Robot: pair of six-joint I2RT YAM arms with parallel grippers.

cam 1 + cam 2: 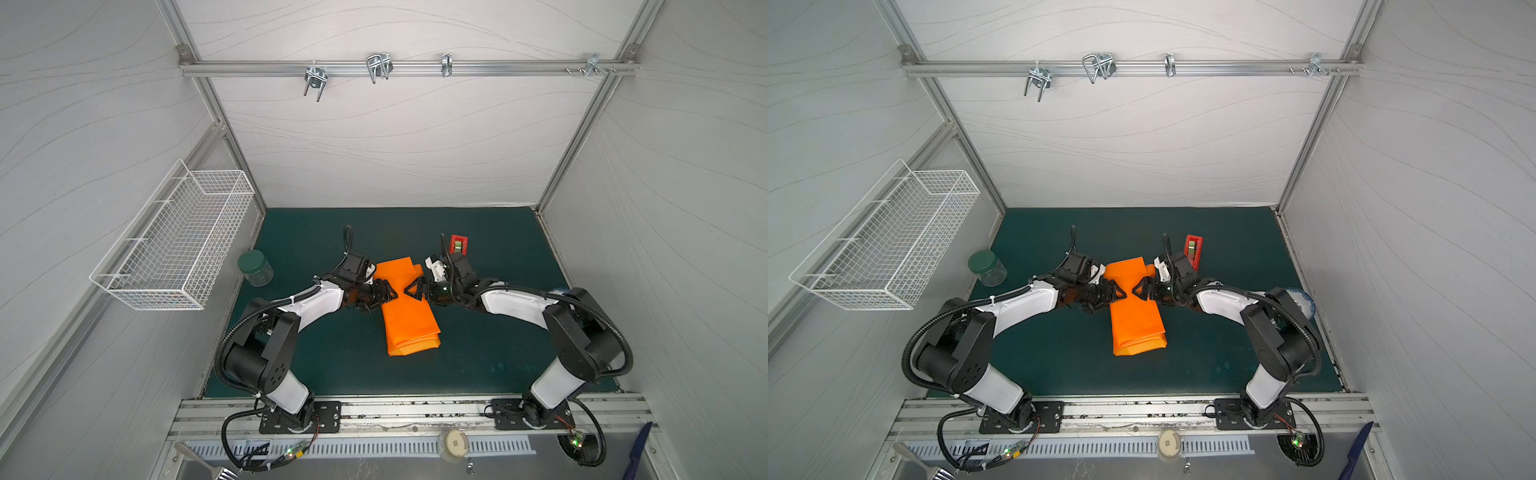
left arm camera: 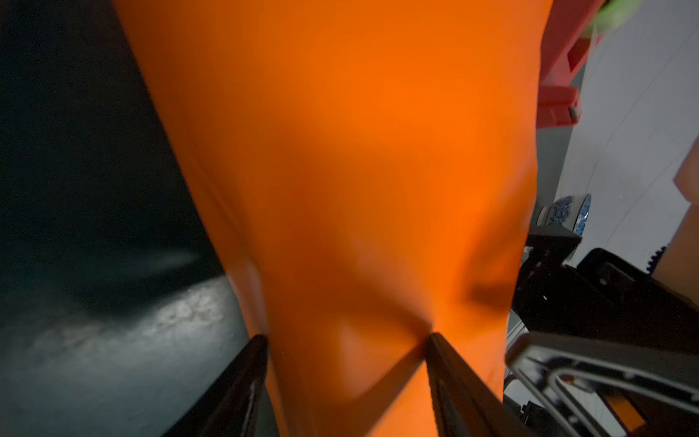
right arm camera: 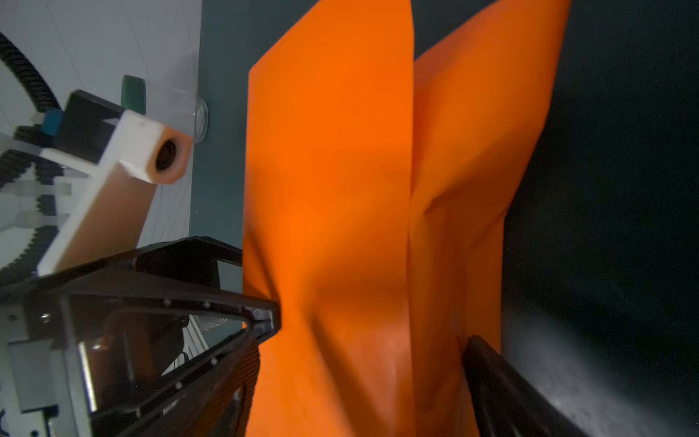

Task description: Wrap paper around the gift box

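Left gripper (image 1: 392,293) and right gripper (image 1: 410,293), tip to tip at the centre of both top views, stand with jaws partly shut, each pinching paper. Their fingertips (image 2: 433,340) dent the paper (image 1: 409,328), a thin, bright orange sheet folded into a long, soft-edged parcel on the dark green mat (image 1: 332,365). The gift box is out of sight, presumably inside. The overlap seam (image 3: 412,151) looks untaped, so lifting either claw could let the flaps spring open, while pressing harder may crease or tear the smooth sheet where it puckers. The claws are so close that a small misjudged move could knock them together. The red plastic tape dispenser (image 1: 458,245) stands just upper right of the parcel. A glass jar (image 1: 255,268) with a green lid sits well apart at left.
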